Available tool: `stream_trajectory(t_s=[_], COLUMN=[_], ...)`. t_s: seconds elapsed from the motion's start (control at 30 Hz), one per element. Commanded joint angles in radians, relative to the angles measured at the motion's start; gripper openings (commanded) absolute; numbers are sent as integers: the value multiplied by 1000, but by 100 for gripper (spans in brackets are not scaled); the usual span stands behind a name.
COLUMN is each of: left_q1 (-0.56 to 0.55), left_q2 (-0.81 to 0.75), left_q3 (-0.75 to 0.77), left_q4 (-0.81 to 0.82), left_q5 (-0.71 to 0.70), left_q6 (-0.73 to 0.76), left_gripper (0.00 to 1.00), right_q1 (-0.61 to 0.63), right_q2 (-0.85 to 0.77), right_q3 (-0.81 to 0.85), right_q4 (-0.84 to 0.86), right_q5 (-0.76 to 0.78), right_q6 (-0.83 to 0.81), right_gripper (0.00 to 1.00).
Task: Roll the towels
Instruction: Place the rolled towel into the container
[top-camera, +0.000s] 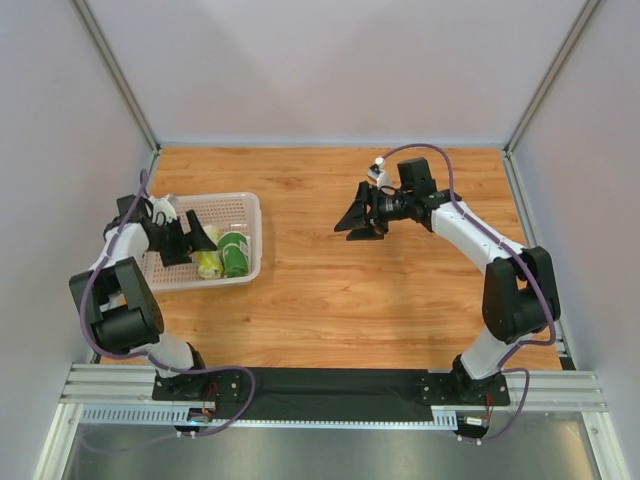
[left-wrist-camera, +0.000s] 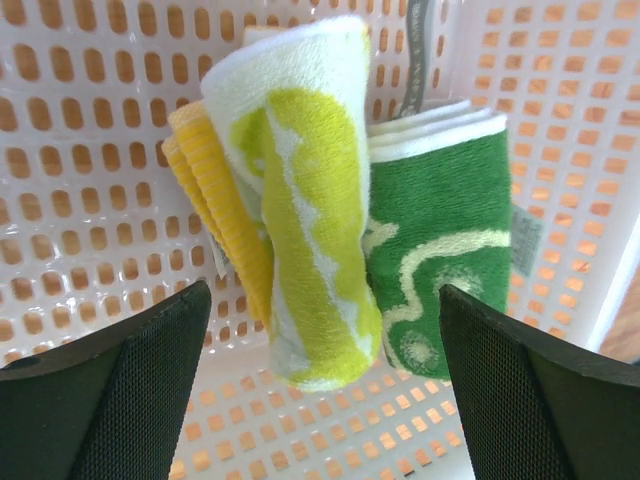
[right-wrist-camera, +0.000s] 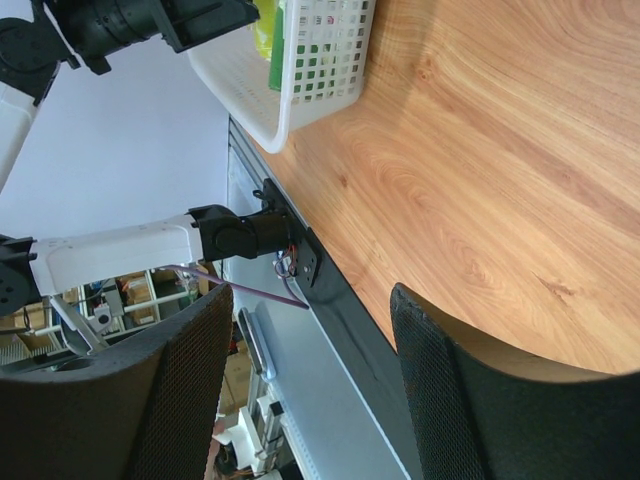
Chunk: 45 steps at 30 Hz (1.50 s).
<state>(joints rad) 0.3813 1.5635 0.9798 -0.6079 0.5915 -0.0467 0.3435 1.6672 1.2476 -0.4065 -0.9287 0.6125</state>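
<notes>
While the top external view covered the whole wooden table (top-camera: 380, 295), the white mesh basket (top-camera: 252, 215) sat at the left side, just in front of the left arm. Both towels lay inside it at its near-right end, the lime-yellow towel (top-camera: 209, 263) touching the dark green towel (top-camera: 236, 253) on its right. The left gripper (top-camera: 197, 243) hung over the basket beside the towels, fingers spread, nothing between them. The right gripper (top-camera: 352, 226) was well apart, over bare wood mid-table, fingers also spread and empty. In the left wrist view, the lime-yellow towel (left-wrist-camera: 310, 240) showed as a rolled bundle with a ribbed yellow edge on its left, lying on the basket (left-wrist-camera: 90, 150) floor. The dark green towel (left-wrist-camera: 445, 240), with pale swirl lines and white layers at its top, pressed against it and against the basket wall. The left gripper (left-wrist-camera: 322, 292) stood wide, its black fingers (left-wrist-camera: 140, 390) at either side of the picture and clear of both towels. In the right wrist view, the right gripper (right-wrist-camera: 310, 295) was parted with nothing in it, fingers (right-wrist-camera: 470, 400) above the table (right-wrist-camera: 500, 150). The basket (right-wrist-camera: 330, 70) showed far off, green cloth visible through its mesh, and the left arm (right-wrist-camera: 110, 250) stood by the table edge.
</notes>
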Motion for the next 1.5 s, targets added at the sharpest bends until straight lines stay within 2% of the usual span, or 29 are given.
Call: stream_trajectory(t_s=[0.0,0.17,0.3,0.37,0.5,0.6,0.67,0.8,0.93,1.07,1.13,1.33,1.4,1.47], left_q1=[2,2,2,4,-8,-36,-39,-48,-88,-88,-88,-88,-88,-88], left_q2=[-80,-207,-322,-432,-529,-620,-683,-735,-780,-804,-838,-827,-842,-846], left_q3=[92,175,189,163,82,16,-16,-47,-66,-52,-47,-23,-23,-26], left_q4=[-55,-102,-95,-60,17,39,21,-15,-64,-200,-210,-276,-265,-262], left_q5=[-39,-101,-96,-90,-47,-73,-154,-199,-228,-314,-320,-277,-196,-174], left_q6=[-11,-28,-61,-77,-174,-240,-280,-271,-222,-191,-200,-226,-202,-205], left_gripper=[100,100,100,100,100,100,100,100,100,100,100,100,100,100], right_q1=[-1,-1,2,2,6,17,20,20,35,64,86,152,172,202], right_q2=[-21,-32,-63,-84,-155,-233,-256,-310,-354,-331,-319,-227,-202,-189], right_q3=[30,65,85,93,125,157,179,162,142,154,171,253,283,299], right_q4=[-9,-52,-84,-113,-169,-196,-212,-204,-189,-221,-224,-233,-235,-239], right_q5=[-2,11,36,69,170,278,320,418,442,447,452,442,438,442], right_q6=[-5,-34,-56,-69,-103,-128,-141,-134,-125,-145,-154,-181,-191,-210], right_gripper=[65,65,65,65,64,64,64,65,67,67,67,68,68,68])
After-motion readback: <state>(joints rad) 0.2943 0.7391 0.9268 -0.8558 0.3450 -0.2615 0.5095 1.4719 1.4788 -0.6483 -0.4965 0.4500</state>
